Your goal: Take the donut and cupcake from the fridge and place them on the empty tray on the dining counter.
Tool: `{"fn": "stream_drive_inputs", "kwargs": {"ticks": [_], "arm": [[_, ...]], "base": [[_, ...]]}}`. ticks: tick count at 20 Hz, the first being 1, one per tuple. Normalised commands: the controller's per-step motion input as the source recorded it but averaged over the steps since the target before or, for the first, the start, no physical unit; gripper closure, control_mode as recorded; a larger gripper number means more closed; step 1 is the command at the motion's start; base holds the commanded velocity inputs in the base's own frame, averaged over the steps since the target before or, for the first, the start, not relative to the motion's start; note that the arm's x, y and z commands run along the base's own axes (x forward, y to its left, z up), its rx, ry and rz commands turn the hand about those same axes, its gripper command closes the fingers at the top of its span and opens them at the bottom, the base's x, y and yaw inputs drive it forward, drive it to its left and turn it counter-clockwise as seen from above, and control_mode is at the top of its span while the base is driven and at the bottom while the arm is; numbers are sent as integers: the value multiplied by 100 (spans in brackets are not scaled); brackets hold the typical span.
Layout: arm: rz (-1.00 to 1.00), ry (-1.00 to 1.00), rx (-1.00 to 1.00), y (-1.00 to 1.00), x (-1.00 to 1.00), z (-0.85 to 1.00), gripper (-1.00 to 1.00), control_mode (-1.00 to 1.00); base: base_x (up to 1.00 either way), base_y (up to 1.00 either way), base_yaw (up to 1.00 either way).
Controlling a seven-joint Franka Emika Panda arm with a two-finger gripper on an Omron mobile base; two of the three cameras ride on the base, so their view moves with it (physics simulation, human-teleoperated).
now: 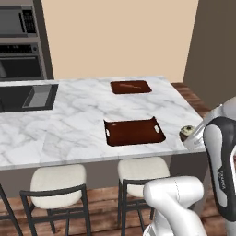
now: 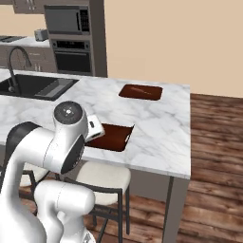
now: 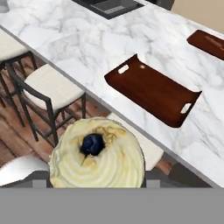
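The cupcake (image 3: 97, 154), with its swirled cream top and a dark dot in the middle, sits low in the hand view with my gripper (image 3: 97, 177) shut on it; it hides the finger tips. In the left base view the cupcake (image 1: 187, 130) hangs in the gripper (image 1: 190, 137) just off the front right corner of the dining counter (image 1: 78, 115). The dark brown tray (image 1: 110, 134) with two pale handle slots lies empty near the counter's front edge, to the left of the cupcake and apart from it. The tray (image 3: 153, 89) has nothing on it. The donut and the fridge are out of view.
A smaller flat brown board (image 1: 131, 86) lies at the far side of the counter. A dark inset sink (image 1: 25, 97) with a faucet (image 2: 14, 66) is at the left. Two cushioned stools (image 1: 57, 177) (image 1: 140, 169) stand under the front edge. A wall oven stack (image 1: 18, 41) stands behind.
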Motion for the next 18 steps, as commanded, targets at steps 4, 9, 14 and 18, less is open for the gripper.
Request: {"fn": "stream_drive_inputs", "kwargs": {"ticks": [4,9,14,18], "arm": [[0,1,20,4,74,0,100,-100],[-1,10,13,10,79,0,100,-100],[-1,13,-1,7,67,-2,100,-100],[0,4,-2,0,54,-15,100,-100]], "base": [[0,0,0],[0,0,0],[0,0,0],[0,0,0]]}}
